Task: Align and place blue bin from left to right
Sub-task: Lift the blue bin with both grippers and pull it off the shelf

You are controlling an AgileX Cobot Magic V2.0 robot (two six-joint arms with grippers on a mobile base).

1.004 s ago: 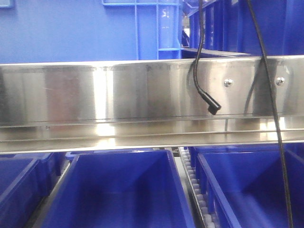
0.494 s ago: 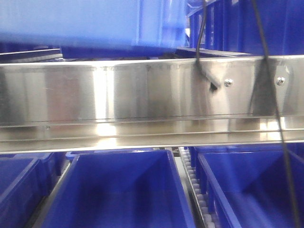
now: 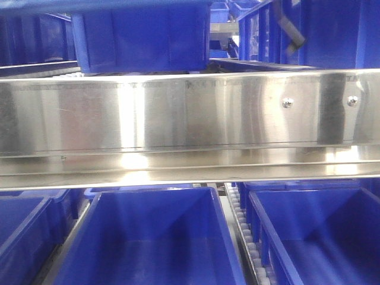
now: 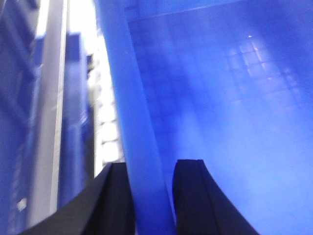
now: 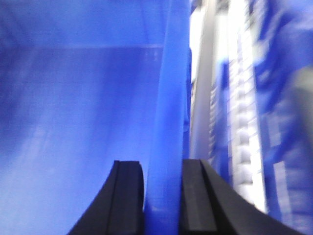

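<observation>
bin [image 3: 142, 35] is above the rail [image 3: 178, 113], left of the rail's centre, bottom edge well above its top lip; it hangs clear of the shelf behind the rail. left gripper [image 4: 152, 196] is clamped on the bin's side wall: one finger [image 4: 116, 198] outside, the other inside, wall pinched between them. right gripper [image 5: 162, 196] has the same grip on the opposite wall, a black finger on each face, no gap showing. both wrist views are blurred, so contact detail is soft. stacked crates [image 3: 320, 29] stand above the rail toward its right end, just right of the bin with a narrow gap between. below the rail, three lower bins [image 3: 154, 237] sit side by side, open tops up, left and right ones cut off by the frame. roller track [image 3: 240, 231] runs under the rail between the middle and right lower bins
</observation>
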